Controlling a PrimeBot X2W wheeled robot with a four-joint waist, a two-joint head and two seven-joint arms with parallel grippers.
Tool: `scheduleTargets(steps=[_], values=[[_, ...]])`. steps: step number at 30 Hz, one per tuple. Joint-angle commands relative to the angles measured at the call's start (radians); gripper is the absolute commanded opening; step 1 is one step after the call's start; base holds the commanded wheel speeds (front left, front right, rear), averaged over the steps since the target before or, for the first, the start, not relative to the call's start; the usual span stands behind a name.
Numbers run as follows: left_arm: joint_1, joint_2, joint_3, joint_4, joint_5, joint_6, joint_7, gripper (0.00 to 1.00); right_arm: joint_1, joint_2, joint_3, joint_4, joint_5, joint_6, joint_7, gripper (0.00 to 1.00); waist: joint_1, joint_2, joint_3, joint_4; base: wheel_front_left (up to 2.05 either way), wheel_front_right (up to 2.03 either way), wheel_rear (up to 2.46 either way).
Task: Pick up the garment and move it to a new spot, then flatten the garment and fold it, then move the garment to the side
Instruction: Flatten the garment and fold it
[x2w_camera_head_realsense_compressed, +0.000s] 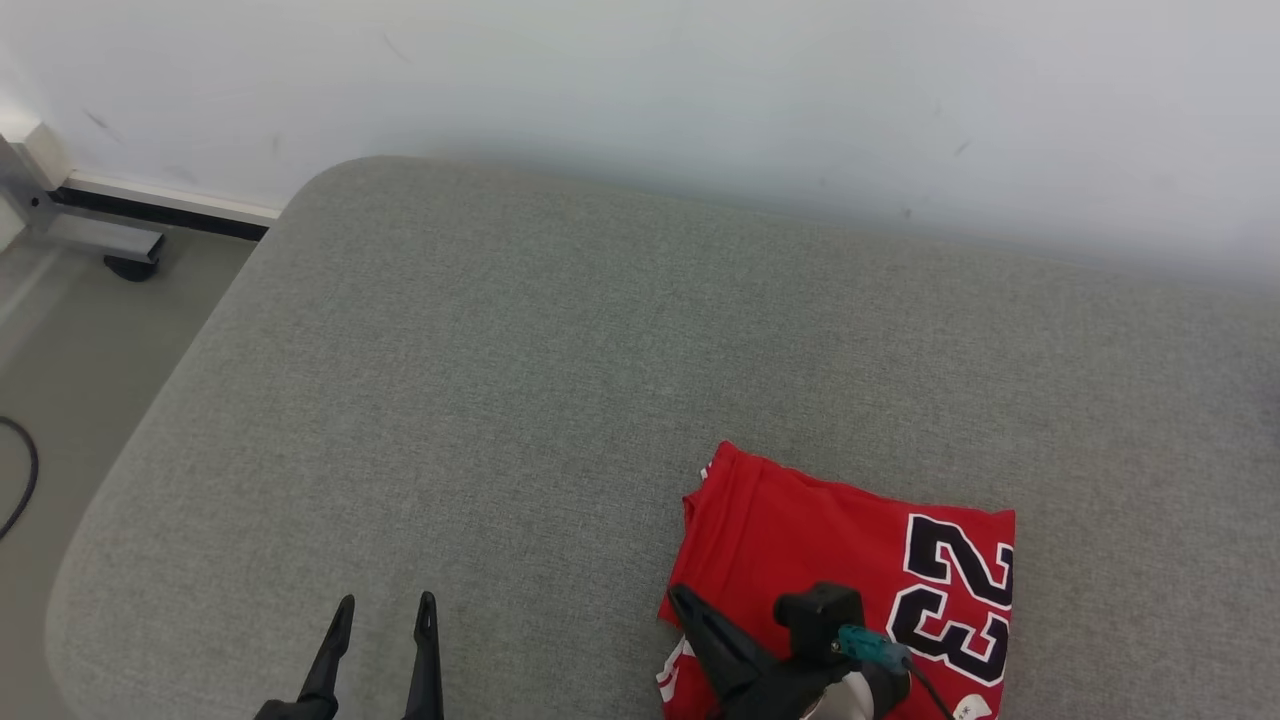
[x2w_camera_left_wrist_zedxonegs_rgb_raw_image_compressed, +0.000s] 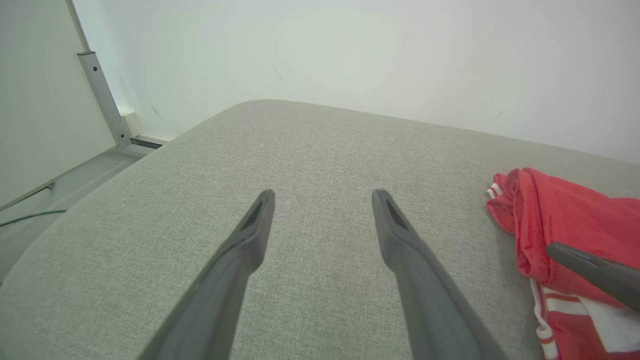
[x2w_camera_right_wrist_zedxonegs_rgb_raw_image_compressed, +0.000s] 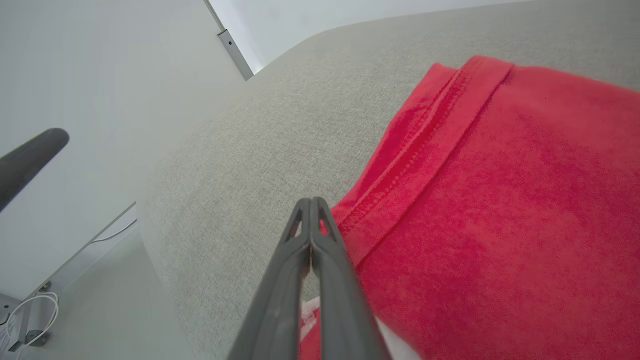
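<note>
Head view takes in one pale, faintly scuffed wall (x2w_camera_head_realsense_compressed: 700, 80) behind one broad grey cushion (x2w_camera_head_realsense_compressed: 500, 400), upholstered in coarse woven fabric with a rounded corner. Smooth grey floor (x2w_camera_head_realsense_compressed: 60, 350) lies to its left, where one metal frame foot (x2w_camera_head_realsense_compressed: 90, 235) stands and one black cable (x2w_camera_head_realsense_compressed: 25, 480) curves. One red jersey (x2w_camera_head_realsense_compressed: 800, 540) lies folded into a rough rectangle on the cushion's near right part. It is soft knit with a stitched hem, white striped trim and a black, white-edged 23. There are two claws, each with two long dark tapered fingers. The left claw (x2w_camera_head_realsense_compressed: 386, 600) is spread wide over bare cushion, well apart from the jersey. The right claw (x2w_camera_right_wrist_zedxonegs_rgb_raw_image_compressed: 311, 201) has its fingers pressed together, lying over the jersey's left edge.
</note>
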Motion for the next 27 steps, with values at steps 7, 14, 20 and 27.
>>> scheduleTargets(steps=[7, 14, 20, 27], values=[[0.017, -0.002, 0.018, -0.015, 0.004, 0.006, -0.003, 1.0, -0.007, 0.002, -0.13, -0.077, -0.082, -0.003, 0.0, 0.0, -0.0001, 0.0, -0.007, -0.058, 0.0, 0.0, 0.0], [0.03, -0.002, 0.046, -0.026, 0.017, 0.002, -0.003, 1.0, 0.071, -0.01, -0.348, -0.232, -0.218, -0.003, 0.0, 0.0, -0.0001, 0.0, -0.024, -0.14, 0.0, 0.0, 0.0], [0.044, -0.002, 0.067, -0.04, 0.033, -0.002, -0.003, 1.0, 0.159, -0.043, -0.468, -0.358, -0.273, -0.003, 0.0, 0.0, -0.0001, 0.0, -0.04, -0.211, 0.0, 0.0, 0.0], [0.072, -0.001, 0.088, -0.058, 0.056, -0.005, -0.003, 1.0, 0.289, -0.042, -0.608, -0.487, -0.299, -0.003, 0.0, 0.0, -0.0001, 0.0, -0.061, -0.273, 0.0, 0.0, 0.0]])
